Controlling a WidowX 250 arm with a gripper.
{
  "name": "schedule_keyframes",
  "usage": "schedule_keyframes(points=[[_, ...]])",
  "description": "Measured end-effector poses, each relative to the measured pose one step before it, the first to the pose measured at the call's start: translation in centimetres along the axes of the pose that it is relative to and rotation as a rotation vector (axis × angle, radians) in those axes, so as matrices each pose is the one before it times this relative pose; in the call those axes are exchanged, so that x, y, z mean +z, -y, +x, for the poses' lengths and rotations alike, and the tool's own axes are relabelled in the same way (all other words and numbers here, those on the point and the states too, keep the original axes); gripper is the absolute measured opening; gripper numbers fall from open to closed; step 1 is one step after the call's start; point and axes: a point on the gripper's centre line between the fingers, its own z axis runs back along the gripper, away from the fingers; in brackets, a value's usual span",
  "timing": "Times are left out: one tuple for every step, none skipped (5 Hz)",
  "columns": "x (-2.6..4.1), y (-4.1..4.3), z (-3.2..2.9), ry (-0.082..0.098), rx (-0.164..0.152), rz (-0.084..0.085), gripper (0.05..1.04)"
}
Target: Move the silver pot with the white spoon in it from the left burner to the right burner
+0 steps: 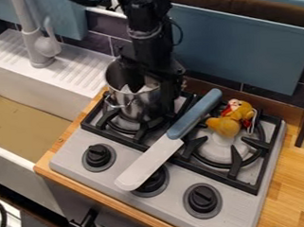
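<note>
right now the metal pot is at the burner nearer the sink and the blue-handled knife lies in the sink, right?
The blue-handled knife lies across the stove, not in the sink, as the camera view shows. The metal pot is at the burner nearer the sink.

The light wooden desk (290, 180) shows its grain to the right of a grey toy stove (238, 206) and as a strip along its front and left. On the stove, a metal pot (140, 100) stands over the left burner, a blue-handled knife (202, 112) lies slantwise across the middle, and a yellow figure (226, 126) rests on the right grate.
</note>
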Motion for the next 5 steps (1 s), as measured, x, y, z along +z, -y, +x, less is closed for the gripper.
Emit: schedule_keyframes(points=[[0.244,0.046,0.403,0.0050,0.0047,-0.0092,0.674],[-0.857,-0.042,0.121,-0.0021,0.0016,0.0023,0.378],[0.307,-0.204,0.371,0.0079,0.0066,-0.0064,0.162],[-0.166,-0.326,0.347,0.0014,0.0182,0.0251,0.062],[0.261,-0.275,0.063,-0.0046,0.0430,0.0446,0.054]])
